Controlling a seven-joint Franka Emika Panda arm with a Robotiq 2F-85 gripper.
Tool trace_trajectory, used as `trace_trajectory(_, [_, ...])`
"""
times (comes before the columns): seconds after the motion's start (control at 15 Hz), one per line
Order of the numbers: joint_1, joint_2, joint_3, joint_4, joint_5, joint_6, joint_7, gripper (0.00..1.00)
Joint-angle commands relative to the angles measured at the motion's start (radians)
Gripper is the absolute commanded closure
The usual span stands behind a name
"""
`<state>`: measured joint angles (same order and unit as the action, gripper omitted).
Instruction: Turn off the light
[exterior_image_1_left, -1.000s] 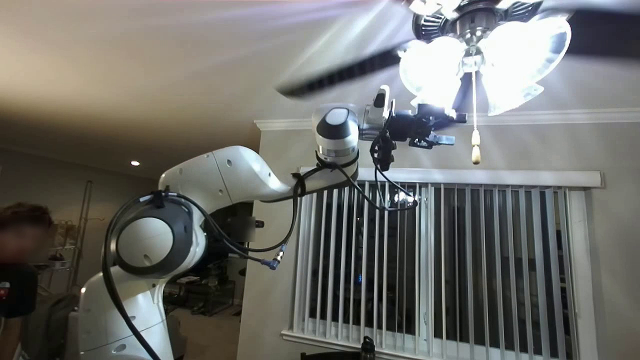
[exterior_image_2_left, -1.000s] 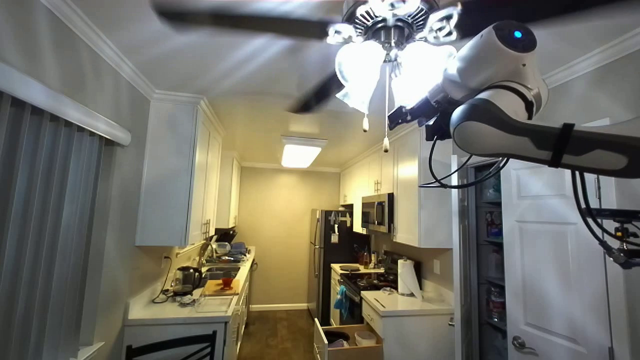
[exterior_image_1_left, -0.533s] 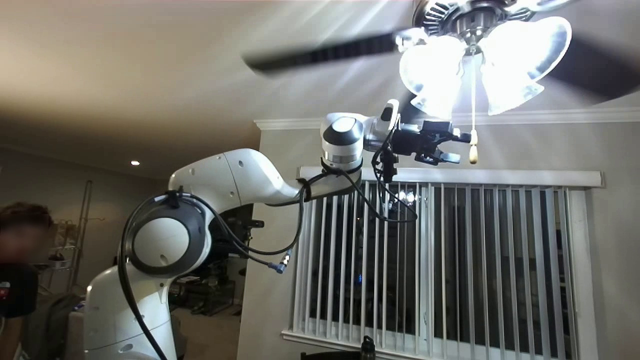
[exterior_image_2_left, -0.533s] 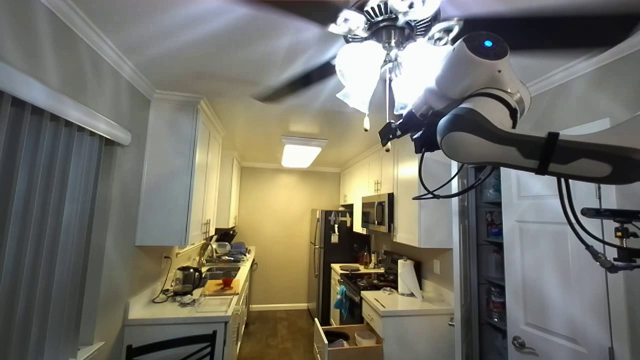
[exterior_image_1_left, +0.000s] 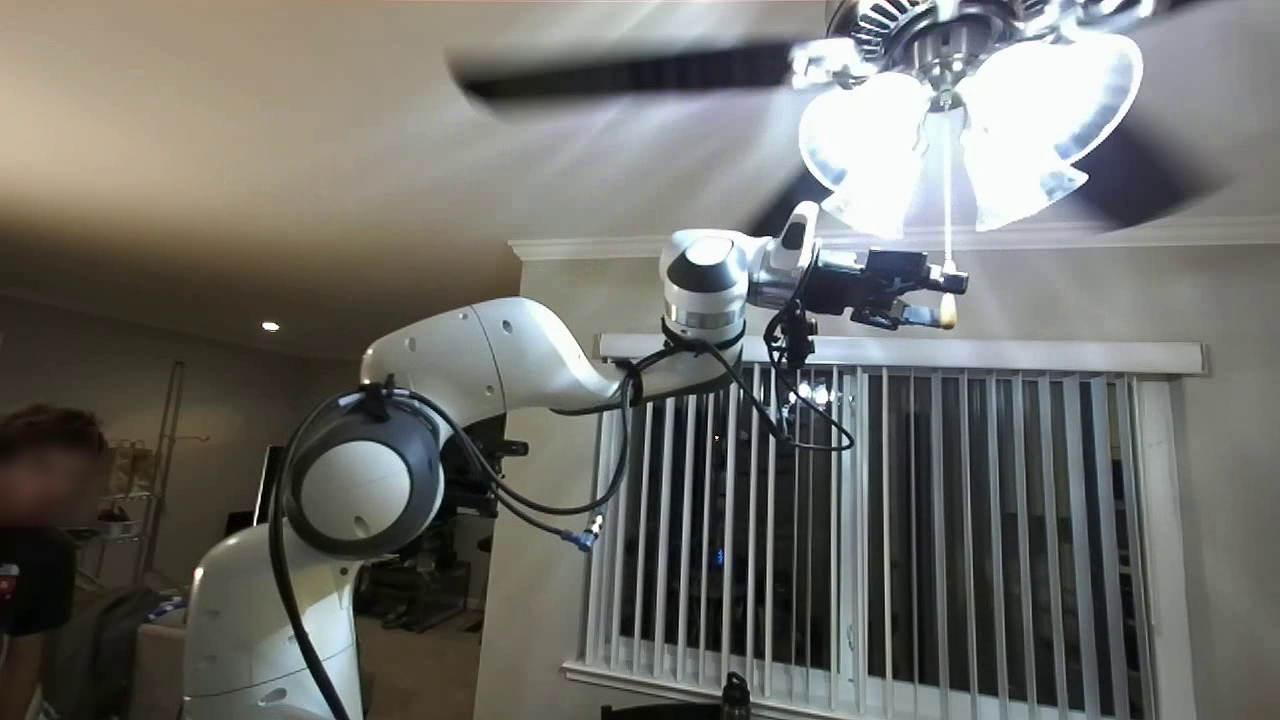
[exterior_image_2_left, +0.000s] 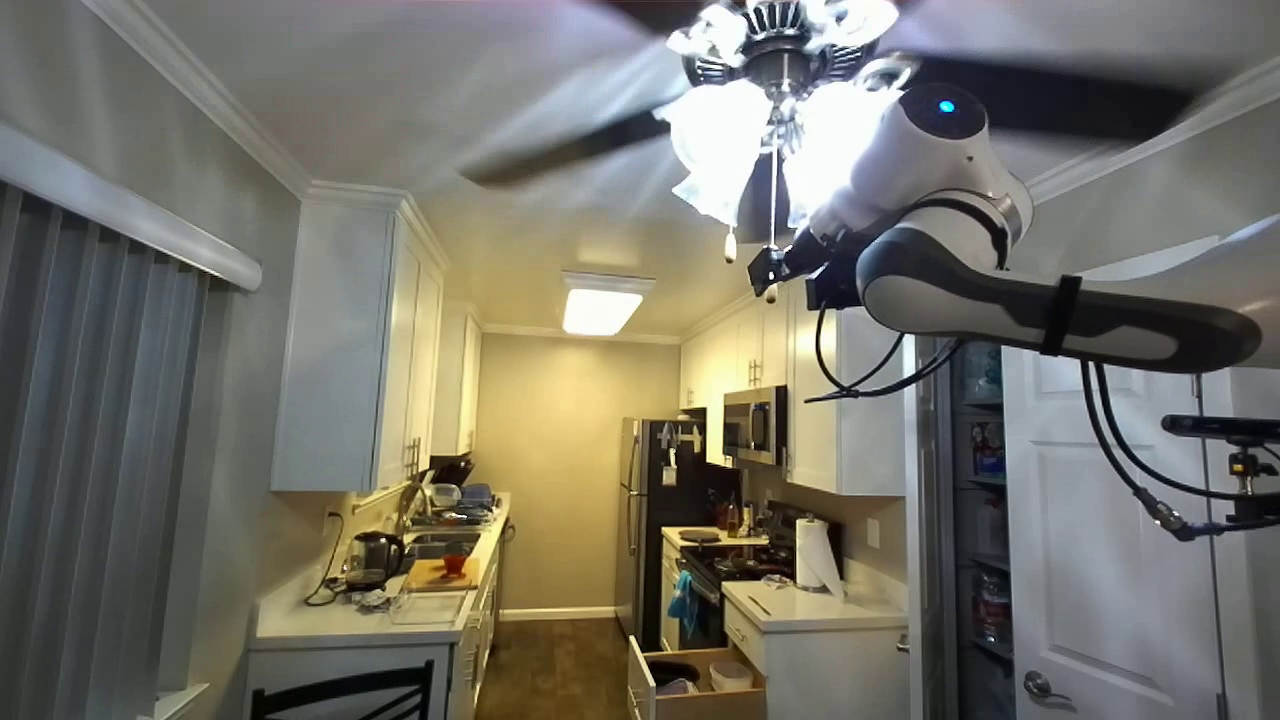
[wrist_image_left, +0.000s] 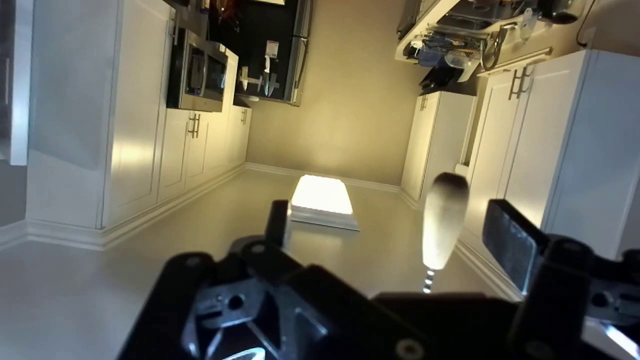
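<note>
The light (exterior_image_1_left: 868, 150) is a lit cluster of frosted white bell-shaped shades under the fan hub; the light also shows in an exterior view (exterior_image_2_left: 722, 140). Two pull chains with pale wooden knobs hang below it; one chain (exterior_image_2_left: 773, 195) runs down at my gripper. My gripper (exterior_image_1_left: 942, 300) reaches in level beneath the shades and is open. In the wrist view my gripper (wrist_image_left: 395, 237) has one pull knob (wrist_image_left: 441, 225) hanging between its fingers, nearer the right-hand finger, with a gap visible on both sides. The second knob (exterior_image_2_left: 730, 247) hangs apart, left of the gripper.
Blurred dark fan blades (exterior_image_1_left: 640, 75) sweep around the hub above the arm. Loose black cables (exterior_image_1_left: 800, 430) hang below the wrist. A lit kitchen ceiling panel (exterior_image_2_left: 602, 305) and white cabinets (exterior_image_2_left: 340, 340) are farther back. A window with vertical blinds (exterior_image_1_left: 880, 540) is behind the gripper.
In an exterior view, my gripper has moved lower and to the right, up to the pull knobs. The fan blades have turned. The light stays lit and the gripper stays open.
</note>
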<state>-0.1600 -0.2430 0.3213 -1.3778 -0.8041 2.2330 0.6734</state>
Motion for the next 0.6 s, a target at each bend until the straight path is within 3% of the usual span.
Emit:
trace_trajectory(0.0, [0.057, 0.05, -0.022, 0.054, -0.035, -0.002, 0.056, 0.33])
trace_trajectory(0.53, [0.025, 0.053, -0.004, 0.072, -0.022, 0.003, 0.056, 0.85])
